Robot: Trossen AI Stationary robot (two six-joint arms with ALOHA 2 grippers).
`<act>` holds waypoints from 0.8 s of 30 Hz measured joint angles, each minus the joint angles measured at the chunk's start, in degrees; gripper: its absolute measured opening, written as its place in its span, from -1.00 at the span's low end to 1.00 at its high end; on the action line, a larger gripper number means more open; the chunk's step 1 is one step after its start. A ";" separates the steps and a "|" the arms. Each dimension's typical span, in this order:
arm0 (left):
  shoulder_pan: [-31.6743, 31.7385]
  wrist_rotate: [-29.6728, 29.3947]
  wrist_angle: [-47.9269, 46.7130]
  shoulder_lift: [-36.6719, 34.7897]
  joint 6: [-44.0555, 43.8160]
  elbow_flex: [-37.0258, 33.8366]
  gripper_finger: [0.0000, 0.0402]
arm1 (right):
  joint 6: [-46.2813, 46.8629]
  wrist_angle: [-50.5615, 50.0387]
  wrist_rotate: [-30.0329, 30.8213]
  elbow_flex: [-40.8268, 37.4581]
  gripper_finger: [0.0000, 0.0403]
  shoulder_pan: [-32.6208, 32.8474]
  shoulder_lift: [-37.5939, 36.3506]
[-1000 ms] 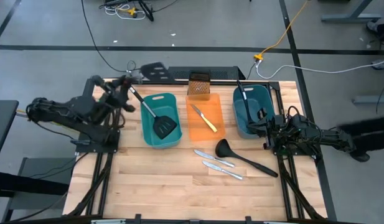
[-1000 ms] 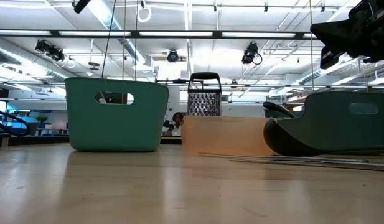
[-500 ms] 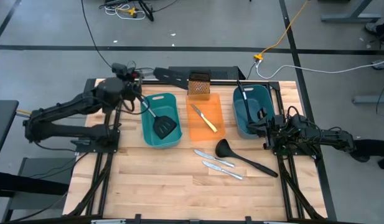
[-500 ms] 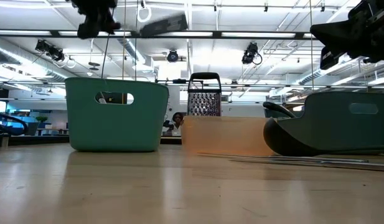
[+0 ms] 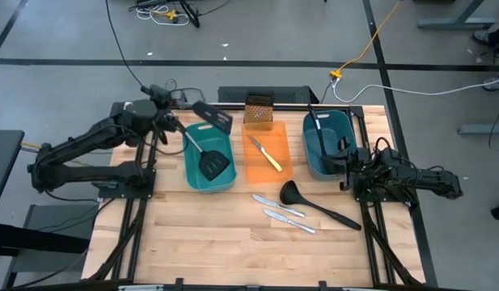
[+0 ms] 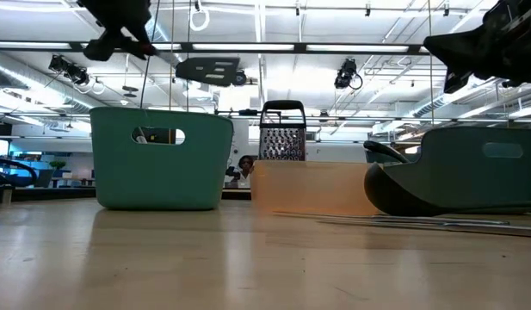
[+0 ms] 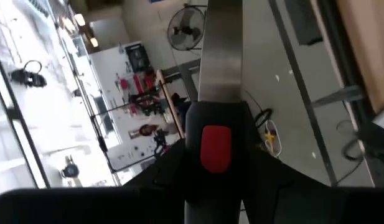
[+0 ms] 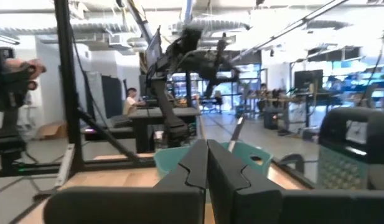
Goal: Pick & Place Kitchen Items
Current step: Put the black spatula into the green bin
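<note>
My left gripper is at the far left of the table, shut on a black slotted spatula with a red-marked handle. Its blade hangs over the far end of the left teal tub. A second spatula lies inside that tub. A yellow-handled knife lies in the orange tray. One ladle and two silver knives lie on the table, and another ladle stands in the right tub. My right gripper rests shut beside that tub. My left gripper pinches the spatula's handle at its red-marked end between its two fingers. The fingers come roughly level from the table's left, and the handle runs on in line with them. The spatula is lifted clear, its blade out over the tub's far rim.
A brownish box grater stands at the far edge behind the orange tray. The near half of the wooden table holds nothing but the knives and the ladle. People sit in the room beyond the table.
My left gripper has moved lower and rolled its wrist, still shut on the spatula. The blade, which was out beyond the table's far edge, has come nearer and lower and now hangs over the left tub's far end.
</note>
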 joint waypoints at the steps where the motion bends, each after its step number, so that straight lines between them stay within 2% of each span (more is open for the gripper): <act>1: -1.05 -1.32 -1.29 -0.34 0.50 -0.82 -0.42 | -0.16 0.04 0.46 0.00 -0.96 -0.11 0.00; 4: -4.27 -3.53 -5.79 -1.28 1.27 -3.53 -0.42 | -0.20 -0.06 2.12 0.00 -0.96 -0.30 0.00; 11: -11.44 -4.27 -5.27 -0.57 2.26 -8.71 -0.42 | -0.40 -0.35 2.23 0.00 -0.96 -0.27 0.00; 15: -11.90 -3.72 -5.19 0.67 2.98 -12.13 -0.42 | -0.40 -0.34 2.18 0.00 -0.96 -0.27 0.00; 21: -11.93 -2.29 2.21 1.01 5.75 -17.88 -0.42 | -0.35 -0.35 2.08 0.00 -0.96 -0.27 0.00; 24: -11.93 -1.45 3.02 1.01 6.24 -20.09 -0.42 | -0.31 -0.35 2.08 0.00 -0.96 -0.27 0.00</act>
